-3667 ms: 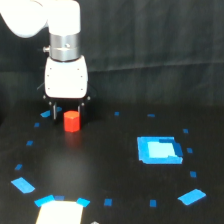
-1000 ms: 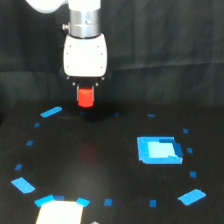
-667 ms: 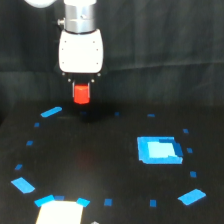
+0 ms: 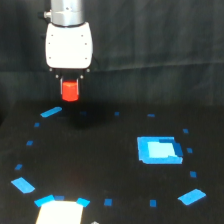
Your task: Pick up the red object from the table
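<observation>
Right at the near edge, the exterior view's left side, there's a pale whitish block [image 4: 59, 212] cut off by the bottom of the frame, so no telling what it actually is. It has bright blue bits along its top corners. The black surface [image 4: 100, 165] around it is dotted with small blue tape marks [image 4: 107, 202], most of them too blurry to make out a shape. A couple of bigger slanted blue strips sit near the edges: one at near right [image 4: 191, 196], one at near left [image 4: 23, 185].

Further back on the exterior view's right is the big bright blue patch [image 4: 158, 150], roughly rectangular, with a lighter square in its middle. Can't tell if that's a second layer or just glare.

Farther still, on the left, another slanted blue strip [image 4: 50, 112] lies on the surface, almost under the arm.

Above that hangs the claw [image 4: 70, 85], below the white body [image 4: 69, 44]. The red object [image 4: 70, 90] is pinched in it, up off the surface with clear dark space under it, and a faint shadowy smudge below. The fingers themselves are dark against a dark curtain [image 4: 160, 50], so only slivers show beside the red object; it looks closed snug on it. The arm's grey upper section is cut off by the top of the frame.
</observation>
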